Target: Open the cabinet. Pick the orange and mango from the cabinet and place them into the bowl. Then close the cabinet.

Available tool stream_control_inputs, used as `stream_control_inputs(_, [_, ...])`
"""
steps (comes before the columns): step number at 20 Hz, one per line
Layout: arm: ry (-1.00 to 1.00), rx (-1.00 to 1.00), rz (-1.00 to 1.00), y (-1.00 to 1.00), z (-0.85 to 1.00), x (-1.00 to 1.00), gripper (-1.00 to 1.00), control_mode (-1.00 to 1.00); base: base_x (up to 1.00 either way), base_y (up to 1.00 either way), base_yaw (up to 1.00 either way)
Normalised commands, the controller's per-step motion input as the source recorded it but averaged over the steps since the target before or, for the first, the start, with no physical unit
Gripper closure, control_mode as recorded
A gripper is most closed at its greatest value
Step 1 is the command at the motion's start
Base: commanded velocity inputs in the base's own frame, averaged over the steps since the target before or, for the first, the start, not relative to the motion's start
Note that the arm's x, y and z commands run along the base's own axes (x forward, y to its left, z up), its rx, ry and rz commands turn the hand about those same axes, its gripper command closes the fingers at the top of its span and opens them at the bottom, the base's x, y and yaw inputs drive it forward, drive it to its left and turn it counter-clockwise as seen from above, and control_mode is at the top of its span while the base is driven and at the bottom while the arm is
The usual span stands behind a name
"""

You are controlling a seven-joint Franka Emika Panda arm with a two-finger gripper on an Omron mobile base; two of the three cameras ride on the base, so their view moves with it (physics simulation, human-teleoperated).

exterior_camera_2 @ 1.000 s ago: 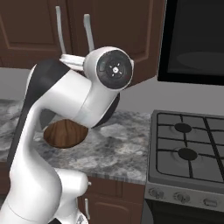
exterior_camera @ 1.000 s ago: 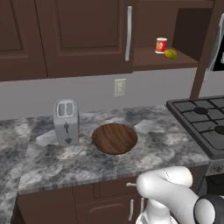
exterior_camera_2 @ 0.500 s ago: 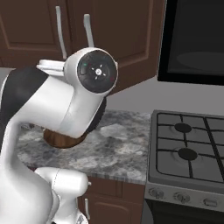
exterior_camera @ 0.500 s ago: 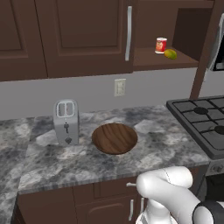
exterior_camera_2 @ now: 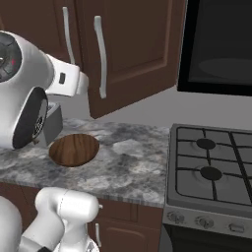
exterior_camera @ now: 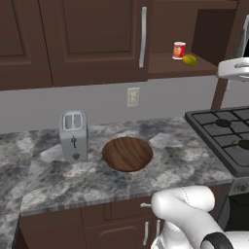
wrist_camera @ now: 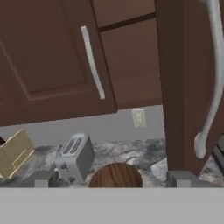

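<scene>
Cabinet is half open: its left door is shut, and the right side shows a shelf with two things on it. The mango lies near the shelf's front edge, just beside a red can on its left. Where the orange sits I cannot tell. The bowl stands on the counter, about midway between the front and back edges, and it looks empty.

The gripper is released. Its fingertips stand wide apart with nothing between them. It looks along the swung-out door, whose long handle runs close by on one side.

The opening step looks done, so the first pick comes next. To do it well, the hand should back clear of that handle and go round the door's edge. It should then meet the shelf squarely from the front, level with the fruit. The jaws should straddle the mango across its short side and close gently, since an oval fruit may roll.

The can is the main obstacle, because a finger on that side could knock it over. The door itself crowds the approach.

A toaster stands just left of the bowl, and the stove is at the counter's right end. An outlet sits on the wall behind. None of these blocks the drop into the bowl.
</scene>
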Motion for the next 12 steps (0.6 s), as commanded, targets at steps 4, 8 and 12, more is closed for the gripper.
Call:
stream_control_inputs(4, [0.02, -0.05, -0.25, 0.46, 0.0, 0.08, -1.0, -1.0, 0.0, 0.0, 0.0])
stream_control_inputs(8, [0.0, -0.12, -0.21, 0.14, -0.08, 0.34, -1.0, -1.0, 0.0, 0.0, 0.0])
stream_control_inputs(12, [0.0, -0.13, -0.23, 0.0, -0.1, 0.46, -1.0, -1.0, 0.0, 0.0, 0.0])
